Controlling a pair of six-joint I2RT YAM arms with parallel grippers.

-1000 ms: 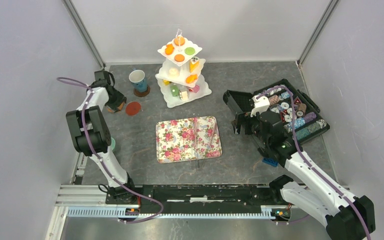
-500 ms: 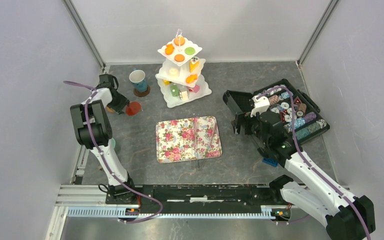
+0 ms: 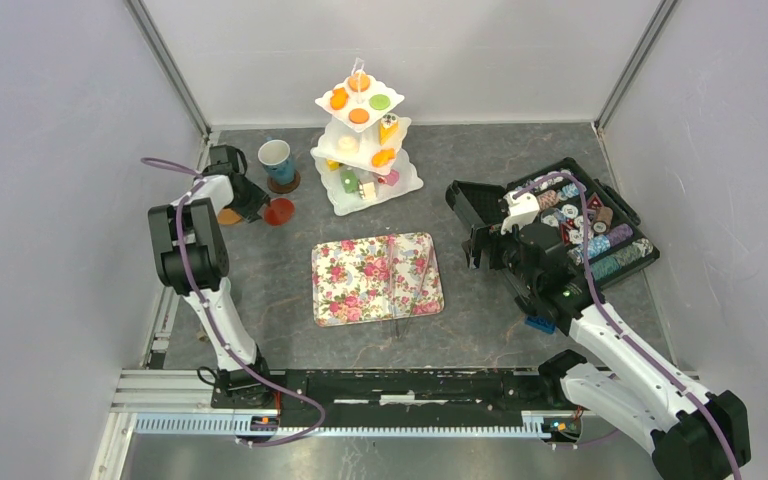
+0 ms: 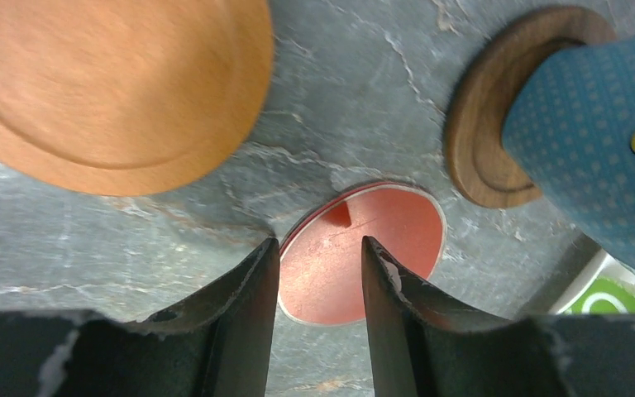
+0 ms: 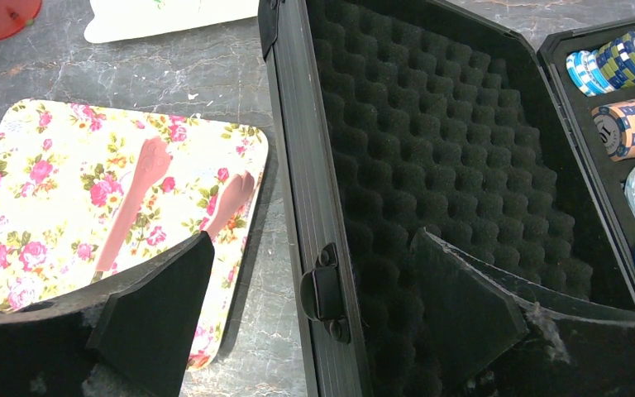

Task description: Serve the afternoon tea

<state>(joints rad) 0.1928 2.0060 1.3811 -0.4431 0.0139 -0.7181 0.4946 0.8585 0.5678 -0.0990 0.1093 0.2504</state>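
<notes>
A red-orange saucer (image 3: 280, 211) lies on the table beside a teal cup (image 3: 276, 160) that stands on a brown saucer (image 3: 283, 184). My left gripper (image 3: 258, 204) is low over the red-orange saucer (image 4: 380, 248). Its jaws are a narrow gap apart, the left finger (image 4: 248, 281) at the saucer's rim and the right finger (image 4: 389, 289) over it. I cannot tell if it grips the saucer. A wooden orange saucer (image 4: 116, 83) lies just to the left. Toy cakes fill a white tiered stand (image 3: 400, 185). My right gripper (image 5: 310, 240) is open and empty over the black case's edge.
A floral tray (image 3: 350, 285) with pink cutlery lies mid-table. The open black case (image 3: 480, 205) of patterned discs sits at the right, its foam lid (image 5: 430, 149) under my right gripper. A blue brick (image 3: 538, 323) lies near the right arm. Walls close in on the left.
My left gripper has swung right, from the orange saucer to the red-orange one. The red-orange saucer has shifted right and a little back, toward the cup. The right arm has not moved.
</notes>
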